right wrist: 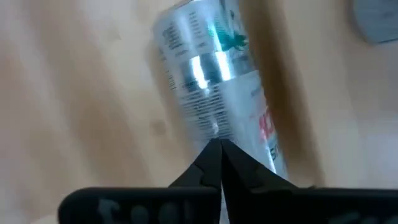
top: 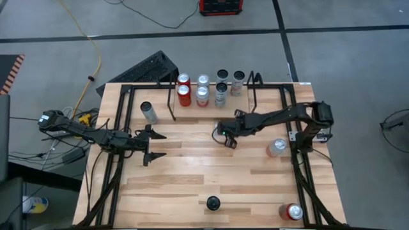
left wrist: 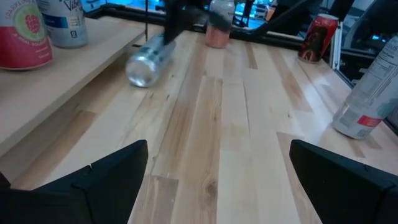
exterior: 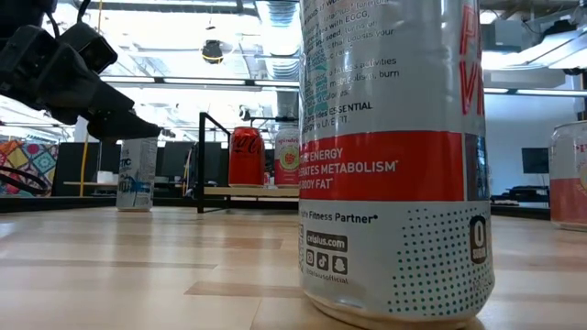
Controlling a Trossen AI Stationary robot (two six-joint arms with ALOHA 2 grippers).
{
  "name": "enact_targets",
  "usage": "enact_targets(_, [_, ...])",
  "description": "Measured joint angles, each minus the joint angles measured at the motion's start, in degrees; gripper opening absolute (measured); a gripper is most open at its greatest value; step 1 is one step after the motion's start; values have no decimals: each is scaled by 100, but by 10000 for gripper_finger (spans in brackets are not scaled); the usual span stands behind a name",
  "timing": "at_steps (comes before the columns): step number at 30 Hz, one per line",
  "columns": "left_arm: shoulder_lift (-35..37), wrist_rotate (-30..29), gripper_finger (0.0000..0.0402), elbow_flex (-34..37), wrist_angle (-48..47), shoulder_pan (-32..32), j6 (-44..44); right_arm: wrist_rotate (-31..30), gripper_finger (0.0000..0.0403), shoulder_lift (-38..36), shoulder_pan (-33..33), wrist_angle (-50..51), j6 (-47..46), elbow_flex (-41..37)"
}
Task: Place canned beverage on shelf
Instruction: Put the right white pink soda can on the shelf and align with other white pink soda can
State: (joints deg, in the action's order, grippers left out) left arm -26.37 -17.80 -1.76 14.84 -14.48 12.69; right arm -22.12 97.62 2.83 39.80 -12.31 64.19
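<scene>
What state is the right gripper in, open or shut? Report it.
Shut: on the right gripper the jaws meet at the tips, nothing between them.

bright, even overhead light; right wrist view motion-blurred, silver can (right wrist: pixel 214 93) streaked with glare

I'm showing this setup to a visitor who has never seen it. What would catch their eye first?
Probably the cluster of upright cans on the shelf at the table's far edge, red ones beside silver ones. Next, the two dark arms reaching toward the middle: the left gripper open and empty, the right gripper shut, holding nothing. Loose cans are scattered elsewhere, including one big silver-and-red can filling the low view.
</scene>
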Motion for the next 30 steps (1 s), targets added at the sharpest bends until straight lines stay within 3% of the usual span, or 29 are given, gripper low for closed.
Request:
enact_targets(6, [2,2,379,0,-1,0,-19,3,52,-716,-540,726,-268,421])
enact_targets(11, [0,3,379,0,-97,0,-23,823,85,-960,-845,1103,-414,377])
enact_targets(23, [0,-74,379,0,-141,0,-346,559,286,-342,-1927,1250,-459,288])
enact_targets(30, [0,-92,379,0,-132,0,-403,564,346,223,-1984,1176,-587,288])
